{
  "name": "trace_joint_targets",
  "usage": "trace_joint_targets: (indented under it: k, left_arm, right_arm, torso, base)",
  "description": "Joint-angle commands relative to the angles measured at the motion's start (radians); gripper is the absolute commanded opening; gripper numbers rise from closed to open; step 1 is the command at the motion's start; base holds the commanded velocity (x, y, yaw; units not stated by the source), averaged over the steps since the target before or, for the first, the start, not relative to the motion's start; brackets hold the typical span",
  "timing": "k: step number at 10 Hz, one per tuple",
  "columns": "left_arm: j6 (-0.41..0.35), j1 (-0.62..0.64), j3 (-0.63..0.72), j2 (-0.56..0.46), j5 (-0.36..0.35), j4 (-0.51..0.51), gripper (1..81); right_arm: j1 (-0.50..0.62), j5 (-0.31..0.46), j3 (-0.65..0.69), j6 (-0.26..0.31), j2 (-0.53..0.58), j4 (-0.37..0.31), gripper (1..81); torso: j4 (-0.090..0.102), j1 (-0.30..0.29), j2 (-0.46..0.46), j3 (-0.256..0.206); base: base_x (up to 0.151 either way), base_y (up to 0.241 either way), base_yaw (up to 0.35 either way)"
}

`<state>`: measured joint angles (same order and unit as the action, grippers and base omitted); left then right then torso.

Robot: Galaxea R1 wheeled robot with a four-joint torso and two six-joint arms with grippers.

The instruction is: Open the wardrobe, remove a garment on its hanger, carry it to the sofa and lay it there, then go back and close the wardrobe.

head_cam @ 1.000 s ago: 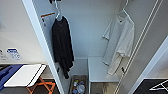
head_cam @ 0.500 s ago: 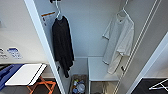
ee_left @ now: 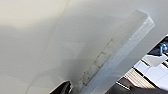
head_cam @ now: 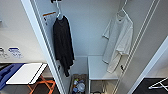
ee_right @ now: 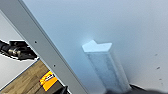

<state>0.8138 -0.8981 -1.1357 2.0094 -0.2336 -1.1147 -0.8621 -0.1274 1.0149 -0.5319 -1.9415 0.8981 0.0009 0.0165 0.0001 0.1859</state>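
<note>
The wardrobe (head_cam: 85, 30) stands open, its white doors swung out to both sides. Inside on the right hangs the garment (head_cam: 120, 42), a white T-shirt on its thin white hanger (head_cam: 123, 11). In the left wrist view a white door handle (ee_left: 117, 52) runs across the door panel, with a dark part of my left gripper (ee_left: 63, 88) at its near end. The other door's handle (ee_right: 105, 65) shows close in the right wrist view, with a dark edge of my right gripper (ee_right: 140, 89) at its foot.
A black long-sleeved top (head_cam: 62, 45) hangs on the wardrobe's left side. A white shelf (head_cam: 98, 67) sits low inside, with a basket of small items (head_cam: 77, 86) beside it. Left of the wardrobe stands a white board on orange legs (head_cam: 25, 73).
</note>
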Motion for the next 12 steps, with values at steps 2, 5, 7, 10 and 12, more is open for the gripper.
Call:
trace_joint_targets:
  k: [2, 5, 7, 10, 12]
  left_arm:
    - [0.057, -0.06, 0.168, 0.014, -0.216, -0.043, 81.1]
    - [0.056, -0.08, 0.152, -0.027, -0.289, -0.053, 81.1]
    - [0.056, -0.092, 0.146, -0.044, -0.303, -0.057, 81.1]
    - [0.056, -0.101, 0.137, -0.046, -0.322, -0.059, 81.1]
    - [0.056, -0.111, 0.129, -0.046, -0.323, -0.063, 81.1]
  right_arm:
    - [-0.104, 0.088, -0.145, -0.091, -0.024, -0.001, 81.1]
    - [-0.114, 0.077, -0.147, -0.091, 0.002, 0.007, 81.1]
    - [-0.133, 0.036, -0.138, -0.091, 0.026, 0.018, 81.1]
    - [-0.15, -0.006, -0.119, -0.089, 0.046, 0.018, 81.1]
    - [-0.153, -0.006, -0.115, -0.089, 0.05, 0.018, 81.1]
  torso:
    - [0.0, 0.0, 0.0, 0.0]
    - [0.0, 0.0, 0.0, 0.0]
    - [0.0, 0.0, 0.0, 0.0]
    - [0.0, 0.0, 0.0, 0.0]
    - [0.0, 0.001, 0.0, 0.0]
  base:
    - [0.0, 0.0, 0.0]
    - [0.0, 0.0, 0.0]
    - [0.0, 0.0, 0.0]
    - [0.0, 0.0, 0.0]
    - [0.0, 0.0, 0.0]
